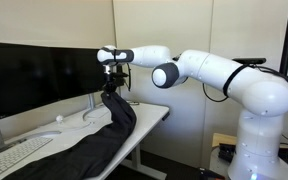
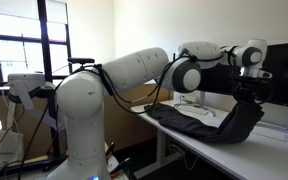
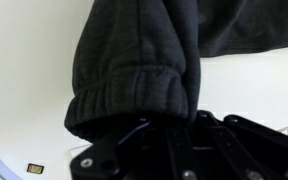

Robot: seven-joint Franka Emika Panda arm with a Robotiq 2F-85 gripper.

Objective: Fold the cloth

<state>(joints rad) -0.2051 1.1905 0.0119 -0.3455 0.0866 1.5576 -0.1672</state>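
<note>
The cloth is a dark grey garment (image 1: pixel 94 145) lying across the white desk (image 1: pixel 152 115). One end of it hangs up from the desk to my gripper (image 1: pixel 112 88). In an exterior view the gripper (image 2: pixel 247 95) holds the lifted end above the draped cloth (image 2: pixel 199 125). In the wrist view a ribbed cuff of the cloth (image 3: pixel 134 95) fills the frame just in front of my black fingers (image 3: pixel 179 135). The fingers are shut on the cloth.
Two dark monitors (image 1: pixel 34 75) stand at the back of the desk. A white keyboard (image 1: pixel 14 155) and a small round white object (image 1: pixel 61 120) lie near the cloth. A window (image 2: pixel 19 45) and a grey partition wall (image 1: pixel 184 40) bound the area.
</note>
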